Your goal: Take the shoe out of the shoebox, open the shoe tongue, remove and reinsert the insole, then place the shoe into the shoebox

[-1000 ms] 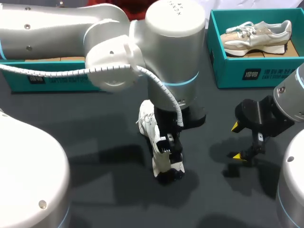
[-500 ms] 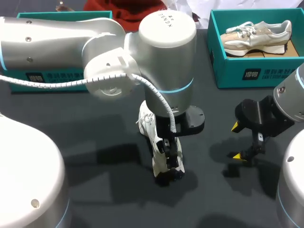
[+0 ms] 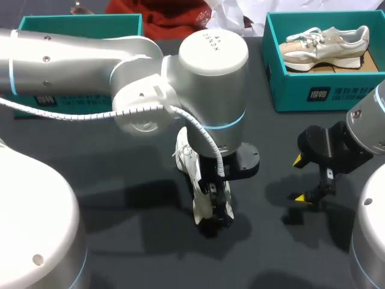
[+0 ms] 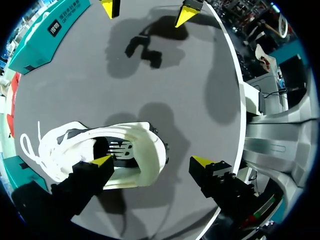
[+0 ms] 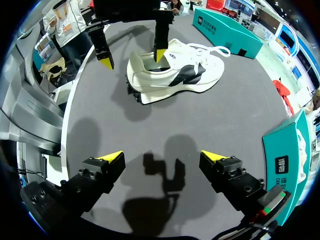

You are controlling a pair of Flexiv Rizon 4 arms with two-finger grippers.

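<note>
A white shoe with black trim (image 3: 191,161) lies on the dark table, also seen in the left wrist view (image 4: 80,142) and in the right wrist view (image 5: 175,72). My left gripper (image 3: 214,201) hangs over its heel end and is open (image 4: 152,161). One yellow tip (image 4: 102,161) is at the shoe's opening, and the other stands outside past the heel. My right gripper (image 3: 299,179) hovers open over bare table to the shoe's right, with nothing between its fingers (image 5: 161,156).
A teal shoebox (image 3: 313,90) at the back right holds a beige shoe (image 3: 325,45). Another teal shoebox (image 3: 78,24) stands at the back left, partly behind my left arm. The table edge runs close past the shoe's heel (image 4: 235,90).
My left arm has swung a little and its gripper has come lower over the shoe's heel end. The shoe and my right arm have stayed where they were.
</note>
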